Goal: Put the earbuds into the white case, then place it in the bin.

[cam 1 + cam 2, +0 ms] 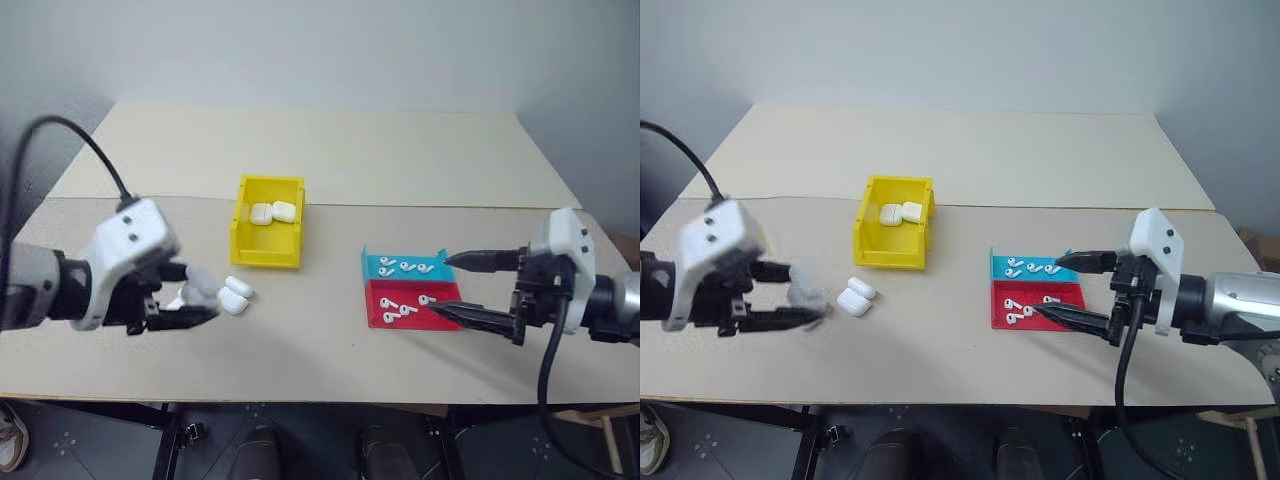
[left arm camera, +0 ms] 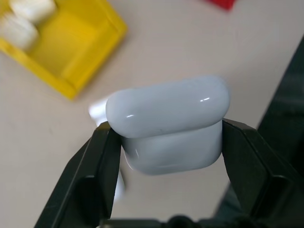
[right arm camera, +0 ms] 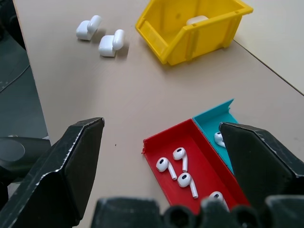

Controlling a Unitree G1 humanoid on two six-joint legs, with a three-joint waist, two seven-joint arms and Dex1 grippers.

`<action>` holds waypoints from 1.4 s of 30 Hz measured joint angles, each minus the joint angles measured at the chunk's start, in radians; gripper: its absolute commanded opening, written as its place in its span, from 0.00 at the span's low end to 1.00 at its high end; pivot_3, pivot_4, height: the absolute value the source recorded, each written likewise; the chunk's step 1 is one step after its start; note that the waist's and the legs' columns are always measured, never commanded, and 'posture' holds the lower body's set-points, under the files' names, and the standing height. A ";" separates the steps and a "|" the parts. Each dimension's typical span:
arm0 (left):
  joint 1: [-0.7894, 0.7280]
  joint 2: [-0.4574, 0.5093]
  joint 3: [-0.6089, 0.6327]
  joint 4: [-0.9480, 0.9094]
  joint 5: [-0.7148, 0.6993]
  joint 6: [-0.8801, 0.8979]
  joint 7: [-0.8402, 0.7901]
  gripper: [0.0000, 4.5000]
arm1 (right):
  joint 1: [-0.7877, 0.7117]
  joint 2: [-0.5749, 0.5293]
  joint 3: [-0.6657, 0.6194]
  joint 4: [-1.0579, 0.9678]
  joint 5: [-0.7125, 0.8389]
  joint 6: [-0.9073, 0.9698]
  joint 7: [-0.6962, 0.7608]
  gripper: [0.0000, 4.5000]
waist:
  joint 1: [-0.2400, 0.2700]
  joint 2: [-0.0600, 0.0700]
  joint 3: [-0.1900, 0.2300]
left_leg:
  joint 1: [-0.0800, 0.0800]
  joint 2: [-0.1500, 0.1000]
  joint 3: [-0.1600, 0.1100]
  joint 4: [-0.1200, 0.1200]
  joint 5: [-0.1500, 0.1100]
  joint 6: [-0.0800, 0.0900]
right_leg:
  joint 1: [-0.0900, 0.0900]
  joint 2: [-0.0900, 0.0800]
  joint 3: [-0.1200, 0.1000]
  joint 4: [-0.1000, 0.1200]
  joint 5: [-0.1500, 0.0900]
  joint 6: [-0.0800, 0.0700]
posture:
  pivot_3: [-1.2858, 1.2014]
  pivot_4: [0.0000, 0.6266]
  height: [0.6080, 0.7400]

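Nearest, the left gripper clamps a white case between its fingers, lifted off the table. Meanwhile the right gripper gapes wide and empty above the red tray of earbuds. Farther back, the yellow bin holds two cases.

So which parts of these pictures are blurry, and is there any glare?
Right eye view: the left gripper is smeared with motion blur. Left wrist view: the yellow bin is soft behind the sharp white case, which carries small glare spots. Right wrist view: the earbuds in the red tray look crisp.
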 measured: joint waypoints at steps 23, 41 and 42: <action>-0.194 -0.473 -0.330 0.517 0.037 -0.725 -0.317 0.64 | -0.005 -0.017 -0.033 0.044 -0.060 0.027 0.005 1.00 | -0.005 0.001 -0.001 | 0.001 0.000 0.000 0.001 0.000 0.000 | 0.001 0.000 0.000 0.000 0.000 0.000 | 0.52 0.24 1.00; -0.310 -0.619 -0.520 0.624 0.126 -0.973 -0.528 0.64 | -0.485 -0.110 0.588 0.249 -0.449 -0.005 0.227 0.80 | -0.009 0.002 -0.002 | -0.001 0.000 0.000 0.002 0.000 0.001 | -0.001 0.000 0.000 0.000 0.000 0.000 | 0.52 0.24 1.00; -0.310 -0.624 -0.522 0.624 0.131 -0.976 -0.521 0.64 | -0.504 -0.108 0.614 0.265 -0.474 -0.016 0.253 0.72 | -0.009 0.002 -0.002 | -0.002 0.000 0.000 0.002 0.000 0.001 | -0.001 0.000 0.000 0.000 0.000 0.000 | 0.52 0.24 1.00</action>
